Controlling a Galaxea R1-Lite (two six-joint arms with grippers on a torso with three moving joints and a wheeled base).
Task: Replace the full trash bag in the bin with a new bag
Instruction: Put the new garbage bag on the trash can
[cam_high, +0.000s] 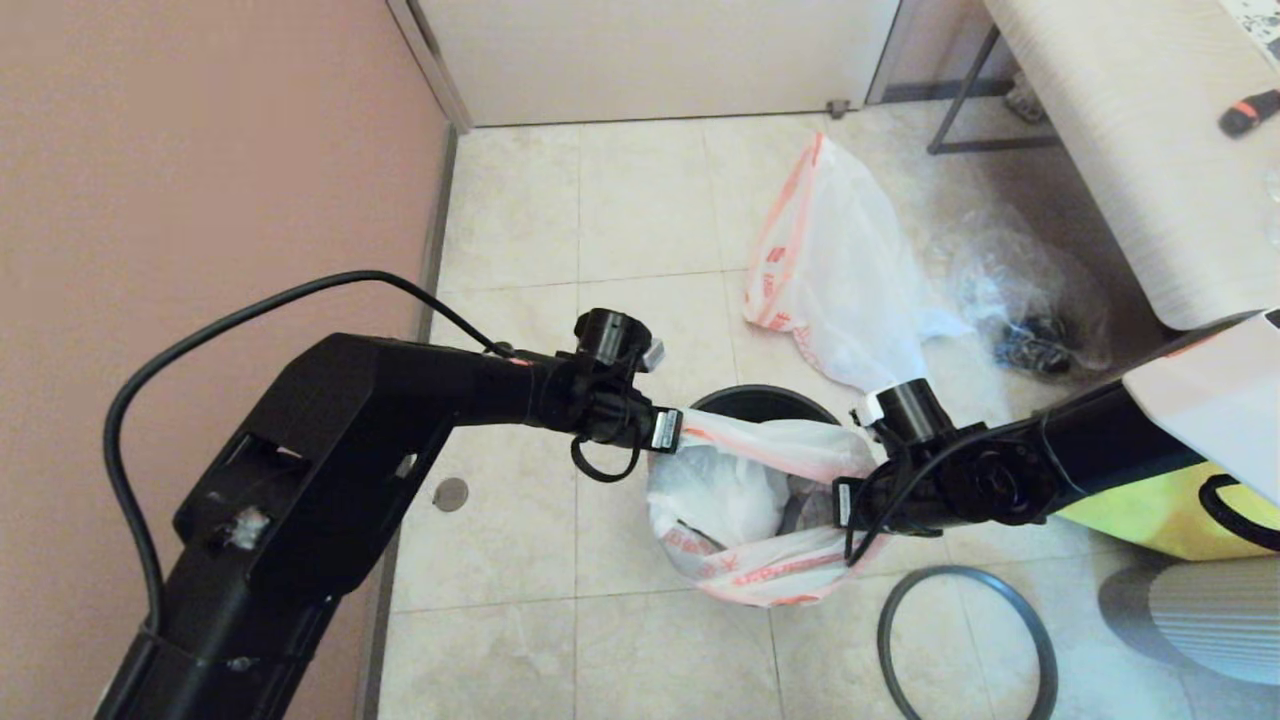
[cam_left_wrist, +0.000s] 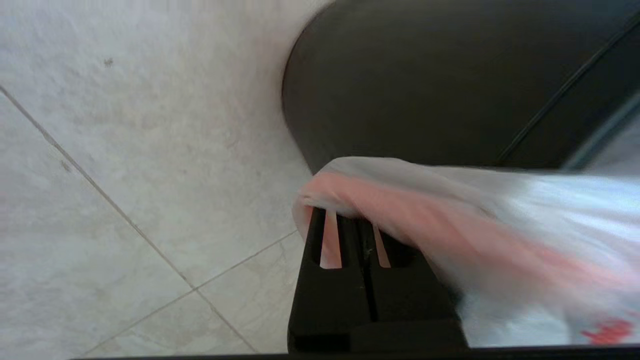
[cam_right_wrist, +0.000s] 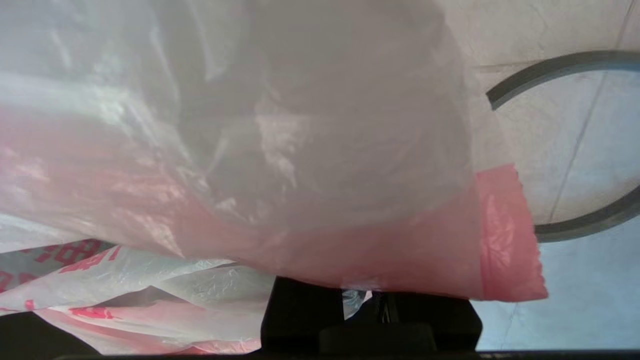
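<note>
The black bin (cam_high: 765, 398) stands on the tiled floor with its rim ring off. The full trash bag (cam_high: 770, 575), thin white plastic with a pink edge band and red print, is held open at the bin's mouth. My left gripper (cam_high: 668, 430) is shut on its pink edge at the bin's left side; the left wrist view shows that gripper (cam_left_wrist: 361, 235) by the bin wall (cam_left_wrist: 425, 85). My right gripper (cam_high: 845, 505) is shut on the opposite edge, under the pink band (cam_right_wrist: 505, 235). The new bag (cam_high: 830, 280) lies flat on the floor behind the bin.
The grey rim ring (cam_high: 955, 571) lies on the floor right of the bin. A clear bag with dark items (cam_high: 1030, 310) sits at the back right under a table (cam_high: 1130, 150). A yellow tote (cam_high: 1150, 500) stands at the right. A wall (cam_high: 200, 150) runs along the left.
</note>
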